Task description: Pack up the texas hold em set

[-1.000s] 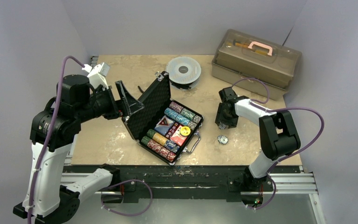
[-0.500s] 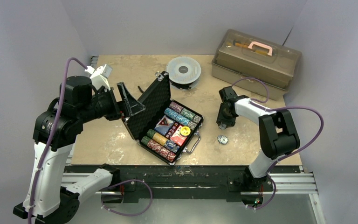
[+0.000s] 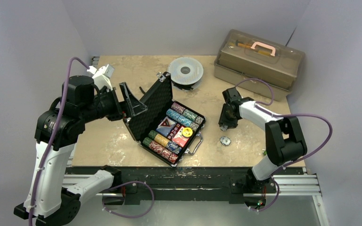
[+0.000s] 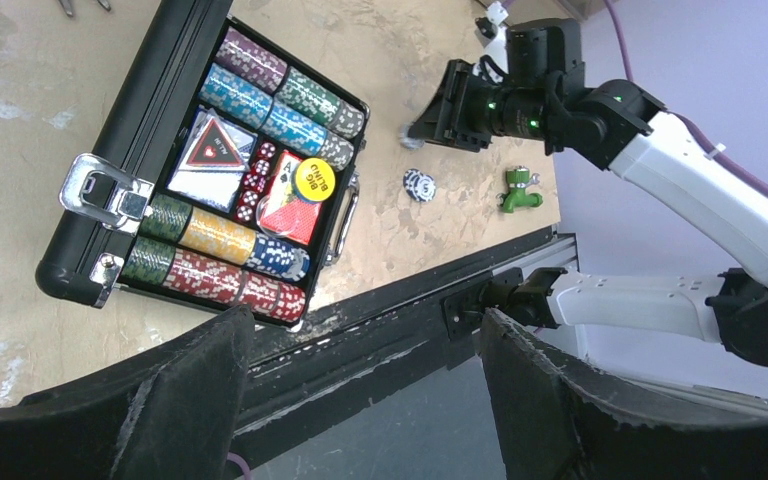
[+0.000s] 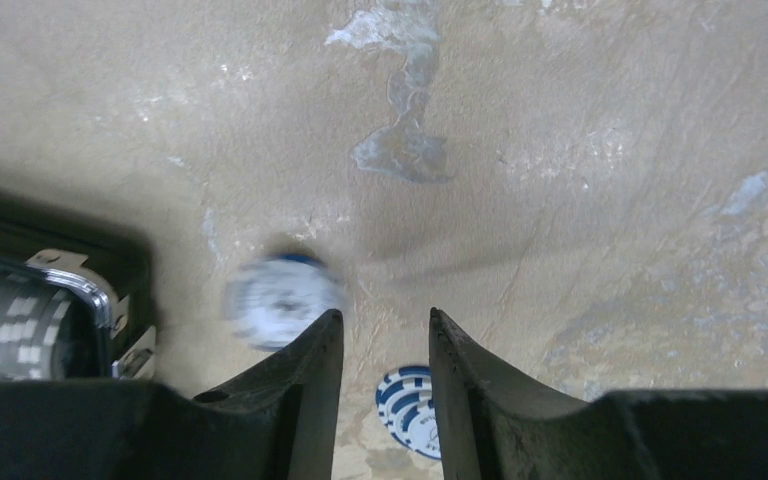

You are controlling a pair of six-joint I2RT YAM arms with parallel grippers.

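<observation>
Over the right half of the bench [image 3: 202, 94], our right gripper [image 5: 385, 325] hangs with its fingers only slightly parted and nothing between them. A blue-and-white disc [image 5: 282, 300] shows blurred just left of the fingers, on the case [image 4: 125, 125] side; rolling or dropping, we can't tell. A striped chip [image 5: 412, 400] lies flat on the bench underneath. The case sits open mid-bench toward the near edge, rows of chips [image 4: 260, 90] filling it. Our left gripper [image 4: 365, 318] is spread wide and empty by the raised lid [image 3: 152, 108]. We'd part the right fingers wider, centre over one piece, drop straight down and pinch its rim.
</observation>
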